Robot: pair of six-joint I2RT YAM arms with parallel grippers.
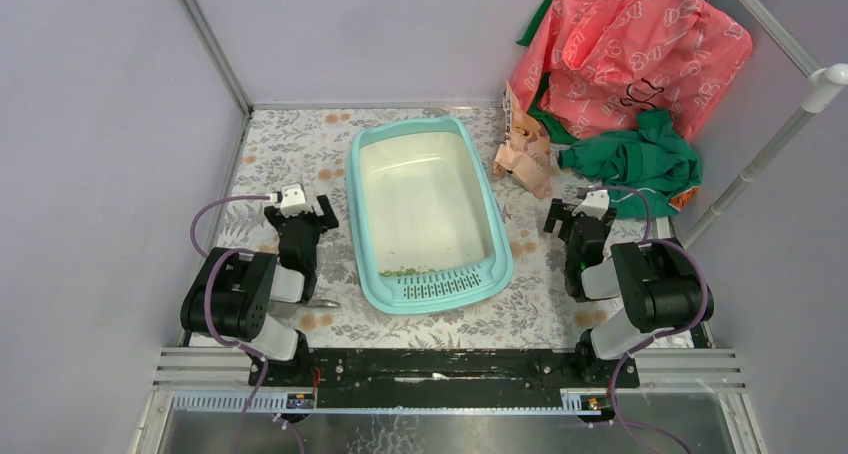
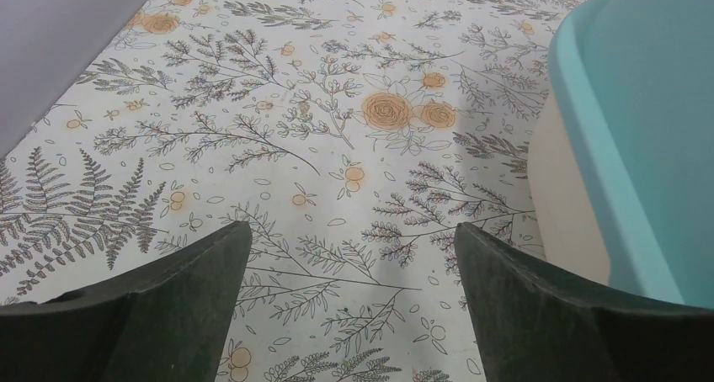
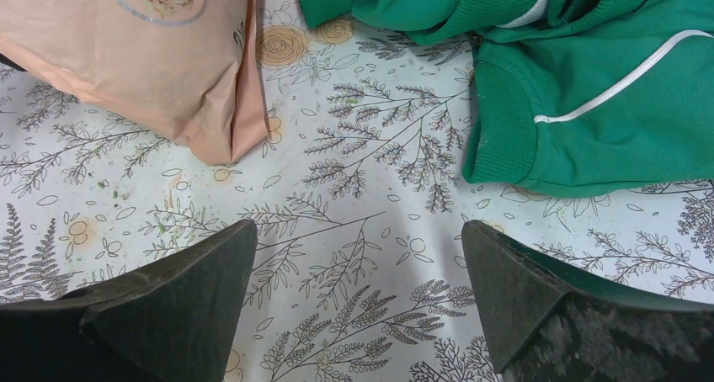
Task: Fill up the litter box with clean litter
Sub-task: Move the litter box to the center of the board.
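Observation:
The light-teal litter box (image 1: 500, 236) with a cream basin lies mid-table, its slotted grille ledge (image 1: 440, 289) at the near end. A thin strip of green litter (image 1: 410, 270) lies along the basin's near edge. My left gripper (image 1: 300, 212) is open and empty, left of the box; the box's wall shows in the left wrist view (image 2: 640, 129). My right gripper (image 1: 580, 214) is open and empty, right of the box. In the right wrist view it (image 3: 354, 256) hovers over bare cloth.
A peach-pink paper bag (image 1: 525, 154) lies right of the box, also in the right wrist view (image 3: 135, 54). A green garment (image 1: 635, 162) (image 3: 589, 87) and a big pink bag (image 1: 630, 49) sit at the back right. A grey handle (image 1: 322, 302) lies near the left arm. Walls close by.

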